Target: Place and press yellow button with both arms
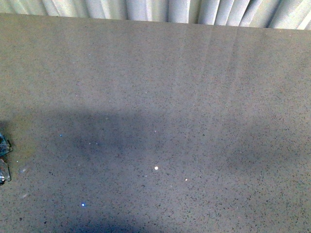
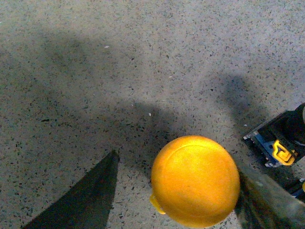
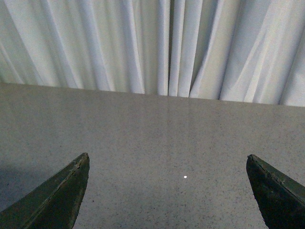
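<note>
The yellow button [image 2: 195,180] fills the lower middle of the left wrist view. I see its round yellow cap from above and a bit of the yellow part beneath at its lower left; the rest is hidden under it. My left gripper [image 2: 176,202] is open, with the cap between its two dark fingers. The cap lies close against one finger [image 2: 267,205] and a gap separates it from the other finger [image 2: 86,200]. My right gripper [image 3: 167,191] is open and empty above the bare grey table [image 3: 157,133]. The button does not show in the front view or the right wrist view.
The grey speckled table [image 1: 160,97] runs back to a white curtain [image 1: 194,9], which also shows in the right wrist view [image 3: 157,43]. A dark part with blue and yellow pieces [image 2: 279,143] lies beside the left gripper. A dark piece [image 1: 4,155] pokes in at the front view's left edge.
</note>
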### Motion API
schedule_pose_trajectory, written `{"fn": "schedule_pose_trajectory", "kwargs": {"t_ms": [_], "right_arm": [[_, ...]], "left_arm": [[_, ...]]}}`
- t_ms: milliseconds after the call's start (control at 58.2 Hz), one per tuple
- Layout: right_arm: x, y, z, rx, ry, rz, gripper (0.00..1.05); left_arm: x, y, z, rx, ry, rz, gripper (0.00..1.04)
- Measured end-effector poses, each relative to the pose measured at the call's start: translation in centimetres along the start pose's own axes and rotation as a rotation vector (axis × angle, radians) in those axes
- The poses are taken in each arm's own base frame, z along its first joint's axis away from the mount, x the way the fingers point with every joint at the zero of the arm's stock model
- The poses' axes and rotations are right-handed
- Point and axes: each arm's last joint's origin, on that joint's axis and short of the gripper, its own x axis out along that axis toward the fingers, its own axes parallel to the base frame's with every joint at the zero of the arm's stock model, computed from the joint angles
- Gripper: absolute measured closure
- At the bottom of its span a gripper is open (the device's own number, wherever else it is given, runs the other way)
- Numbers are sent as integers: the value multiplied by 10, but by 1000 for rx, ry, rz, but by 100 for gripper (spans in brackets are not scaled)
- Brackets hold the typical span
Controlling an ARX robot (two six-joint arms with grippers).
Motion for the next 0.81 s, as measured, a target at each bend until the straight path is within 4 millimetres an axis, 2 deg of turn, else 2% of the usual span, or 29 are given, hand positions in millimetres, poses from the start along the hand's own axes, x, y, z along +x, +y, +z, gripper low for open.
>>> {"fn": "schedule_pose_trajectory", "kwargs": {"t_ms": [86,155,206,446,635,756,807], "right_arm": [[0,0,0,0,0,0,9],[0,0,0,0,0,0,9],[0,0,0,0,0,0,9],[0,0,0,0,0,0,9],[0,0,0,0,0,0,9],[0,0,0,0,0,0,9],[0,0,0,0,0,0,9]], "left_arm": [[0,0,0,2,-5,0,53],[0,0,1,8,-11,1,68],[0,0,1,11,-13,-1,72],[-1,-2,-2,20,-13,-17,73],[-9,1,5,24,-35,-6,73],[-14,3,20,35,-75,-4,73],[-18,2,39,59,-136,-3,73]]}}
